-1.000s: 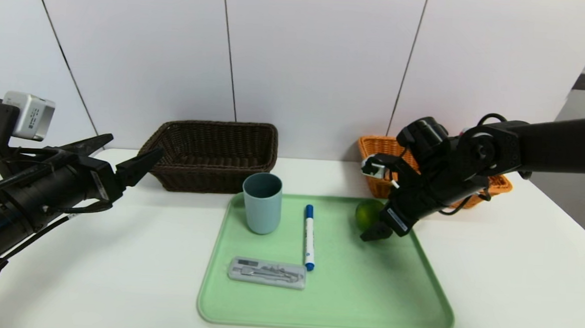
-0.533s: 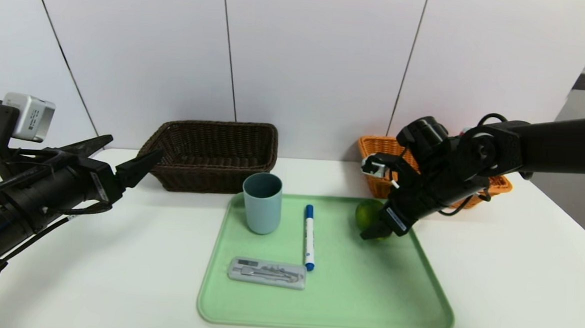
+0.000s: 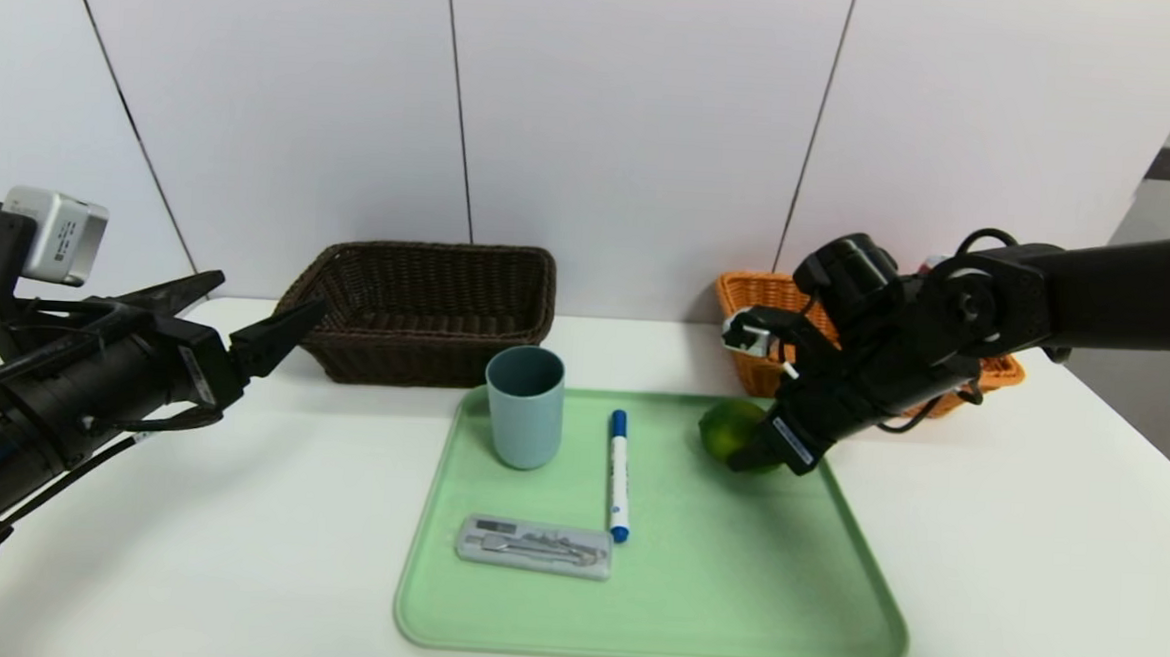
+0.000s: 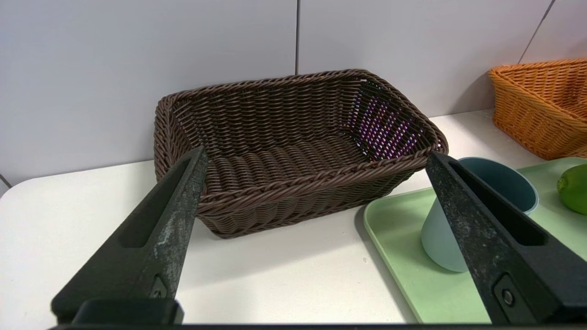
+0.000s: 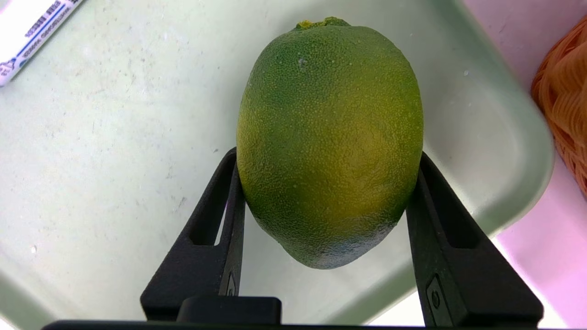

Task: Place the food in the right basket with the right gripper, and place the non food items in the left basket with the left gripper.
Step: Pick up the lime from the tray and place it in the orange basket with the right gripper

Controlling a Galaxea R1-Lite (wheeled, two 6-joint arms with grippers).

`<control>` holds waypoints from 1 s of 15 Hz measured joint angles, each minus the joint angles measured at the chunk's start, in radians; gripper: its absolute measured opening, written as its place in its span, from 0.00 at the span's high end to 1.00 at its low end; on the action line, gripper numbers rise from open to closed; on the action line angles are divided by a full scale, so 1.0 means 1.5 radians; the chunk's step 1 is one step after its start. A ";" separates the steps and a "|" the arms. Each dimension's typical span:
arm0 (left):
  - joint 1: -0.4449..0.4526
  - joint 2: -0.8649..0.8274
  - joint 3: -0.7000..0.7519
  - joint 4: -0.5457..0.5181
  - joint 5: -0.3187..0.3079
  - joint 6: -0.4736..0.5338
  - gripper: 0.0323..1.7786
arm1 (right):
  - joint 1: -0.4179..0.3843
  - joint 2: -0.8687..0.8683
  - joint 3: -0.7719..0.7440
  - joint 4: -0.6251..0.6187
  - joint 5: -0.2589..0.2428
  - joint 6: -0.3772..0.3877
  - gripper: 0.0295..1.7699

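Lime sits on the tray's far right corner area, fingers of the right gripper grasping its sides; likely firm, slick-skinned, best held round the middle. Left gripper, fingers released, waits by the desk's left edge.

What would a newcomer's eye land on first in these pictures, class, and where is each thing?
Probably the plump green lime, gripped between the black fingers of the right gripper at the tray's far right. Next might come the two wicker baskets behind the tray: dark brown on the left, bright orange on the right, partly hidden by the robot's arm.
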State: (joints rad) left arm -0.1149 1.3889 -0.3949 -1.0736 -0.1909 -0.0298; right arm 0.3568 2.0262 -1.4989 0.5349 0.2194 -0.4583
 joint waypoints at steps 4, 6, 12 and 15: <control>0.000 0.000 0.004 0.000 0.000 0.000 0.05 | 0.016 -0.051 0.018 -0.007 0.008 -0.005 0.46; 0.000 0.000 0.005 0.000 0.000 0.000 0.05 | 0.026 -0.090 0.001 -0.032 0.022 0.000 0.46; 0.000 -0.001 0.011 0.000 0.000 0.001 0.05 | -0.055 -0.123 -0.146 -0.049 0.037 0.057 0.46; 0.000 -0.004 0.018 0.000 0.000 0.002 0.05 | -0.115 -0.083 -0.207 -0.039 0.026 0.058 0.46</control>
State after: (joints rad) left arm -0.1149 1.3836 -0.3679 -1.0732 -0.1915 -0.0272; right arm 0.1843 1.9013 -1.8089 0.4757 0.2583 -0.3717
